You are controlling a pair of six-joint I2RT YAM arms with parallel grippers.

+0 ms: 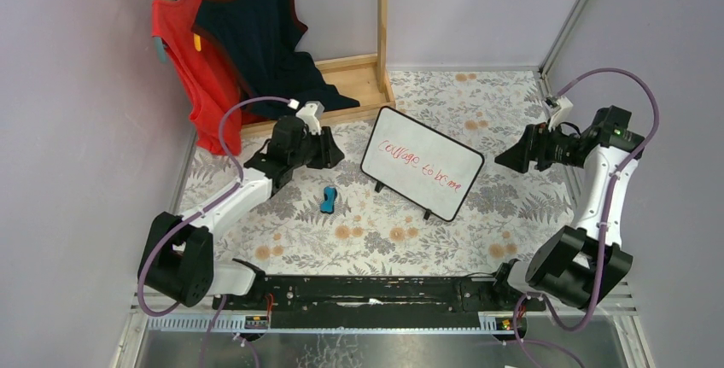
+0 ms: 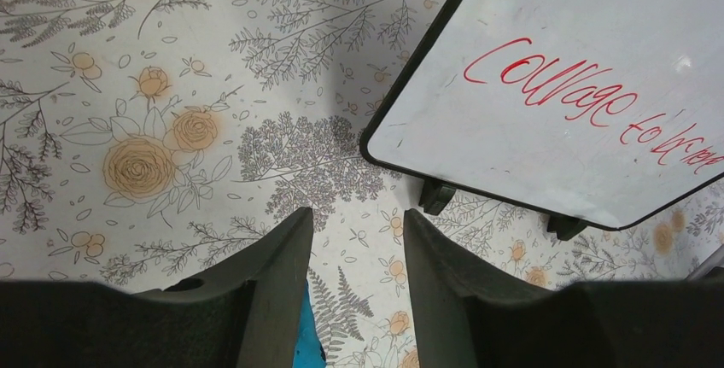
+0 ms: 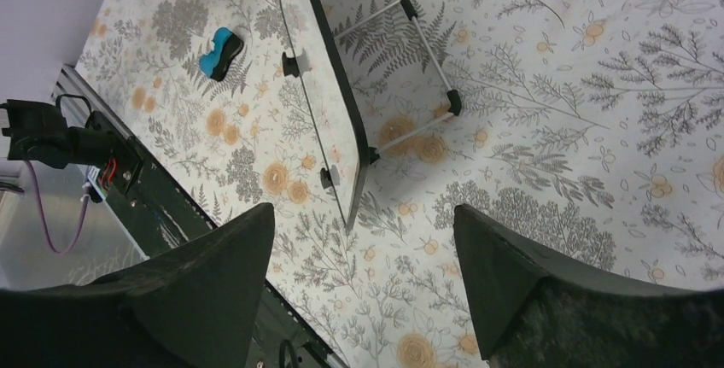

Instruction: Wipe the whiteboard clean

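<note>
Whiteboard [image 1: 423, 163] mid-tabletop [image 1: 504, 214], between the two arms, propped at a slant, red handwriting across its face. Writing visible from above and from the left wrist only. From the right wrist, nearly edge-on, a thin dark rim, with the wire stand [image 3: 401, 69] behind it, on show there and nowhere else. Two black feet [image 2: 437, 195] under the lower edge, plainest from the left wrist.

One eraser [image 1: 329, 200], blue and black, flat on the floral cloth left of the board, apart from it. Whole from above and from the right wrist. From the left wrist no more than a blue sliver low between the fingers [image 2: 273, 265], the rest cut off.

Two pincers. Left pincer [image 1: 329, 153] near the eraser, released, narrow gap, nothing in it but cloth beyond. Right pincer [image 3: 363, 208] off the board's right end, spread wide, empty, apart from the board.

From above: one wooden rack [image 1: 382, 26] at the back left, two tops hung on it, one red top [image 1: 183, 61] and one dark top [image 1: 256, 35].

Last words of the writing too small to read. Board's right end cut off at the frame edge in the left wrist view.
</note>
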